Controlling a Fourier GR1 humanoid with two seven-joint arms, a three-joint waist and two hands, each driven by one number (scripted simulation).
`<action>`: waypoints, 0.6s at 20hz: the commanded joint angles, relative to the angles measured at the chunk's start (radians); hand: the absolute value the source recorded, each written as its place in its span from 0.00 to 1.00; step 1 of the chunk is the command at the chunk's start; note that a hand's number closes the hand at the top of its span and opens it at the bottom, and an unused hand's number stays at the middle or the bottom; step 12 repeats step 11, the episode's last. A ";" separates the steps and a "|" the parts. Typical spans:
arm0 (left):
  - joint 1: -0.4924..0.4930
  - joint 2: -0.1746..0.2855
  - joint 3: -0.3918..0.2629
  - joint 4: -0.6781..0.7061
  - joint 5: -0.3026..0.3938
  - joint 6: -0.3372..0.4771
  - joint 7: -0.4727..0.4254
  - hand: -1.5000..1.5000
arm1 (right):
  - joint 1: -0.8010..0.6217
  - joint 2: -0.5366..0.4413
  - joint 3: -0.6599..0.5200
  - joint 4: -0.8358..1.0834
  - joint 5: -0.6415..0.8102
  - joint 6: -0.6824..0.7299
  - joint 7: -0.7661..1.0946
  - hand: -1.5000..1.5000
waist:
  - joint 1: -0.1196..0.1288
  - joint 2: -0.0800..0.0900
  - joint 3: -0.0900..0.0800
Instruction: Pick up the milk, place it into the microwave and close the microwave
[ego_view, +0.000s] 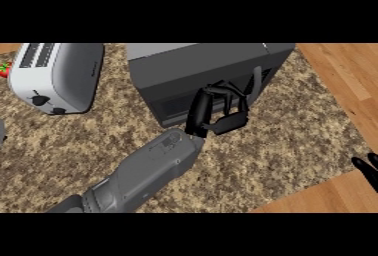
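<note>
The dark grey microwave (207, 65) stands at the top middle of the speckled counter, its dark door front turned toward me and apparently shut flat, with a vertical handle (256, 80) on its right side. My left hand (218, 107) reaches in from the lower left on its grey forearm and rests against the door front, fingers relaxed and holding nothing. Only the fingertips of my right hand (367, 170) show at the right edge, resting with fingers up. No milk is in view.
A white toaster (55, 75) lies at the upper left of the counter. A small red and green item (4, 70) peeks in at the left edge. Wooden floor (347, 75) borders the counter on the right and lower right.
</note>
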 joint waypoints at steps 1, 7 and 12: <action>-0.051 0.001 0.055 0.110 0.029 0.003 0.003 1.00 | 0.004 -0.006 0.009 -0.010 -0.017 0.007 0.008 0.00 | -0.010 0.018 0.000; -0.059 0.001 0.052 0.113 0.050 0.010 -0.031 1.00 | -0.004 -0.021 0.006 -0.023 -0.031 0.003 0.022 0.00 | -0.009 0.020 -0.001; -0.056 0.001 0.048 0.116 0.068 0.015 -0.044 1.00 | 0.000 -0.030 0.012 -0.043 -0.040 0.007 0.032 0.00 | -0.018 0.019 -0.001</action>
